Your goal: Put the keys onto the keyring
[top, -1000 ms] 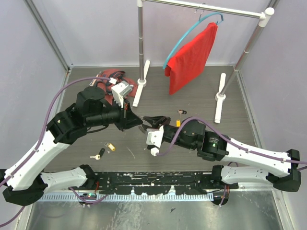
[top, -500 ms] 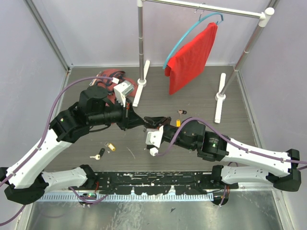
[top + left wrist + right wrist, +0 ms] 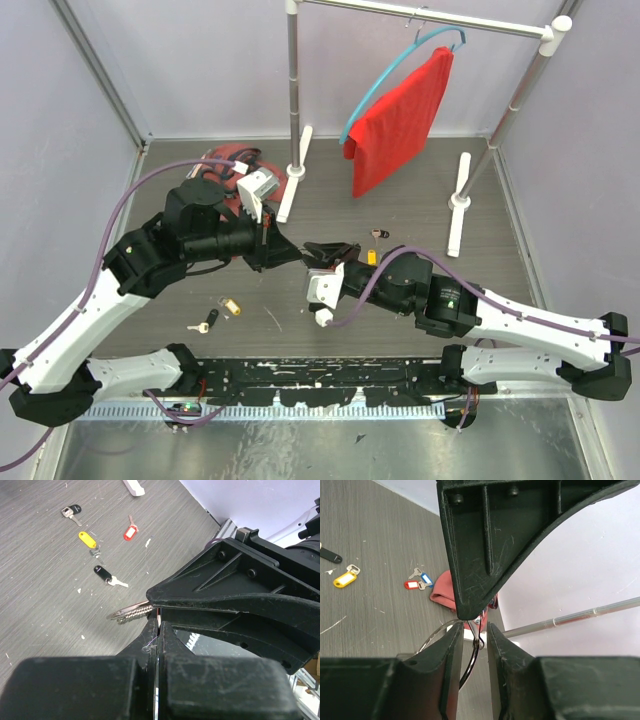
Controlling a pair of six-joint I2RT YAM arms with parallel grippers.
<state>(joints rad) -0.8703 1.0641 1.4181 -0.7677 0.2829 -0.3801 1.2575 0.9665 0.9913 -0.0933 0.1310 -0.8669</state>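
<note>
Above the table's middle, my left gripper is shut on the keyring, whose silver coils stick out left of its tips. My right gripper meets it tip to tip. In the right wrist view the keyring's wire hangs in the gap of the right gripper, whose jaws stand apart. Keys lie loose on the table: a yellow-tagged one and a black-tagged one at the near left, with another black and yellow behind the right arm. Red and blue tags lie together.
A red cloth lies crumpled at the back left. To the right of it stands a metal clothes rack on white feet, with a red shirt on a blue hanger. Grey walls close in the table on three sides.
My left arm has barely moved its gripper. The right gripper's jaws narrowed slightly. The keys on the table have not moved.
</note>
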